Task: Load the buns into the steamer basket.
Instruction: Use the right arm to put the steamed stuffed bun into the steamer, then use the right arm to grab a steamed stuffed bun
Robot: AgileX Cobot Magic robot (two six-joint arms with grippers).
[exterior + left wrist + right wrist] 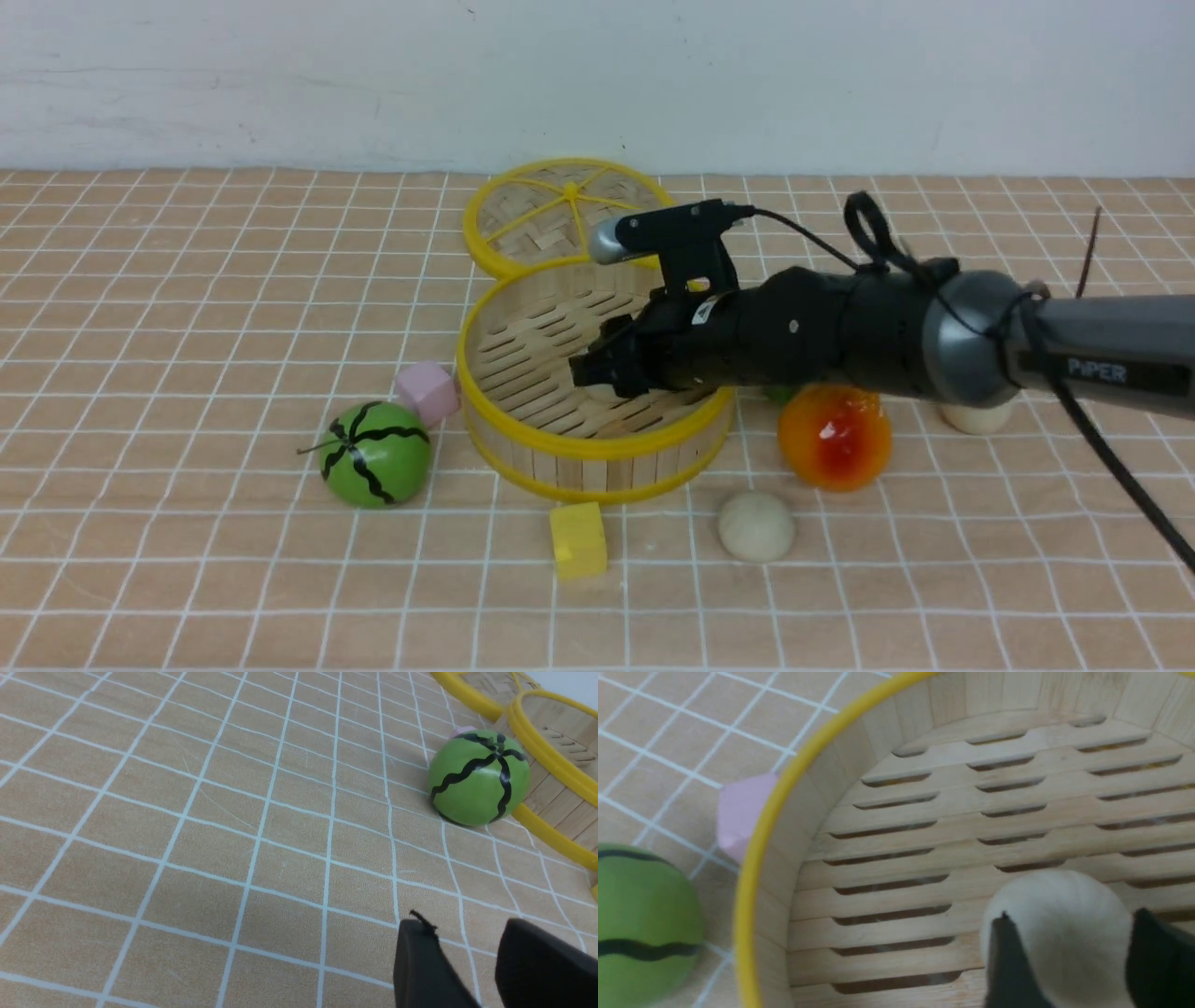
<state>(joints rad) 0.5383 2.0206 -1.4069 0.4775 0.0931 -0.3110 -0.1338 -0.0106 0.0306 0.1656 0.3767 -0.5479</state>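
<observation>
The steamer basket (523,439) (754,858) stands mid-table, round with a slatted floor and yellow rims. My right gripper (597,369) (1071,914) reaches into it from the right. Its jaws are open, and an off-white bun (1059,952) lies between and under the fingers on the basket floor. A second bun (756,527) rests on the table in front of the basket to the right. A third bun (976,417) is partly hidden behind the right arm. My left gripper (462,924) hovers open over bare table, with nothing between its fingers. It is out of the front view.
The woven lid (560,210) lies behind the basket. A green melon toy (375,455) (479,777) and a pink cube (427,392) sit left of the basket. A yellow cube (579,539) is in front of the basket. An orange-red pear (834,437) sits under the right arm.
</observation>
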